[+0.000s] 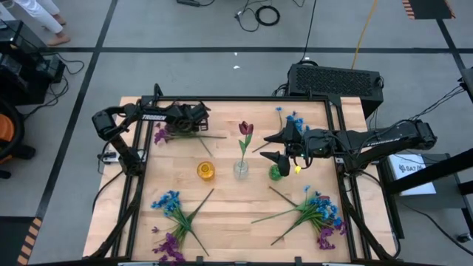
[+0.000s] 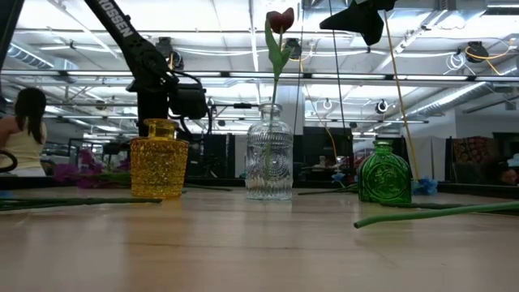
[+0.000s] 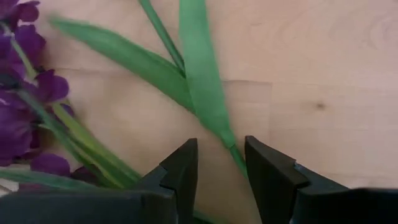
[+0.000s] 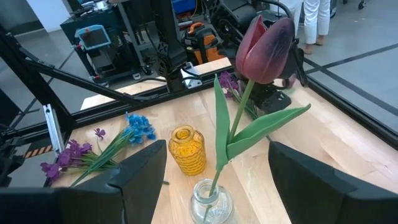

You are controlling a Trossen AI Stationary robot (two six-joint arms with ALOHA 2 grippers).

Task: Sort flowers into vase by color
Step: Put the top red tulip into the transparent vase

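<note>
My left gripper (image 3: 221, 165) hovers open at the table's far left (image 1: 194, 122), pointing down. Its fingers stand on either side of the green stem (image 3: 235, 152) of a purple sprig (image 3: 25, 93) that lies flat on the wood (image 1: 164, 134). My right gripper (image 1: 275, 147) is partly open and holds nothing. It hangs high (image 2: 357, 16) above the green vase (image 1: 276, 172), facing the dark red tulip (image 4: 264, 43). The tulip stands upright with its stem in the clear vase (image 1: 242, 168). The yellow vase (image 1: 205, 171) has no flower in it. A blue sprig (image 1: 290, 118) lies beyond my right gripper.
Mixed blue and purple sprigs lie in two heaps, near left (image 1: 171, 214) and near right (image 1: 316, 213). A black frame rail (image 1: 133, 185) runs round the table. A black box (image 1: 334, 78) sits past the far right corner. A person (image 2: 24, 130) sits in the room beyond.
</note>
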